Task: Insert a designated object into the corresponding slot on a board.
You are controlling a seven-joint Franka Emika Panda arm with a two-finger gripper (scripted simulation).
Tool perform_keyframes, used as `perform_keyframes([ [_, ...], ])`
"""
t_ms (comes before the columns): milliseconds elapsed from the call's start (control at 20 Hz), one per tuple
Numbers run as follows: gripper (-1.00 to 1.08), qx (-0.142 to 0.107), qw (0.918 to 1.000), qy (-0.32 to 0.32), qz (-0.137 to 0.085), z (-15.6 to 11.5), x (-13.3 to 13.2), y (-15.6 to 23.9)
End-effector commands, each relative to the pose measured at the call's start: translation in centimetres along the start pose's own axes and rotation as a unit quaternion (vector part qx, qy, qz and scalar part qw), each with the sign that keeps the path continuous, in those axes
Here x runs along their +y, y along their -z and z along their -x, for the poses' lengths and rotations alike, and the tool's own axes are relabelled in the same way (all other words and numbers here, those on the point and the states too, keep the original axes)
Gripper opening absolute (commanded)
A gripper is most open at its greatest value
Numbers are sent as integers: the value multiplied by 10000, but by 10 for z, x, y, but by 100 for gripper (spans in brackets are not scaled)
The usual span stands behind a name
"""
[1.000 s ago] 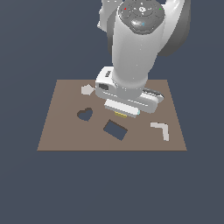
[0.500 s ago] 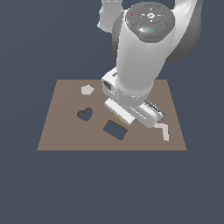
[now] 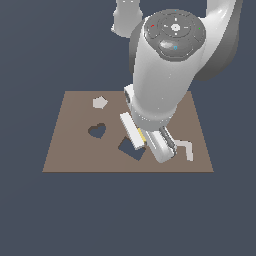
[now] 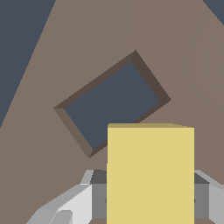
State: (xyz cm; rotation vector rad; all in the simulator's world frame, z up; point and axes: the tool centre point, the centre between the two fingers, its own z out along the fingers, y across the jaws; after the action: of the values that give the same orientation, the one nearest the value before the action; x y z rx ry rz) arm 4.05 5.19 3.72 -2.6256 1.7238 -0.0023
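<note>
The brown board [image 3: 75, 150] lies flat. The tilted dark navy slot [image 3: 131, 148] sits near its front middle and is also in the wrist view [image 4: 113, 103]. My gripper [image 3: 150, 148] is shut on the yellow block [image 3: 142, 135], of which only a thin sliver shows between the white fingers [image 3: 131, 131]. In the wrist view the block [image 4: 150, 175] hangs between the fingers [image 4: 65, 205], above the board. It partly overlaps one edge of the slot, and its sides are not lined up with the tilted cutout.
A dark heart-shaped cutout [image 3: 97, 131] lies on the exterior view's left of the slot. A grey pentagon [image 3: 100, 102] sits behind it. A pale angular piece [image 3: 186, 148] lies on the exterior view's right. The arm's bulk hides the board's back middle.
The gripper has carried the yellow block from the board's middle toward its front edge, to just beside and over the slot. The wrist has turned and the arm leans further forward.
</note>
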Motion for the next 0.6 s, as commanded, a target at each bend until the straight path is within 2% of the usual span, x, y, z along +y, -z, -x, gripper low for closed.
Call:
perform_keyframes([
  [0, -100, 1, 9986, -529, -3, -4, -5, 1],
  [250, -100, 1, 9877, -1563, -3, -14, -13, 2],
  [550, -100, 0, 9628, -2703, -1, -27, -19, 2],
])
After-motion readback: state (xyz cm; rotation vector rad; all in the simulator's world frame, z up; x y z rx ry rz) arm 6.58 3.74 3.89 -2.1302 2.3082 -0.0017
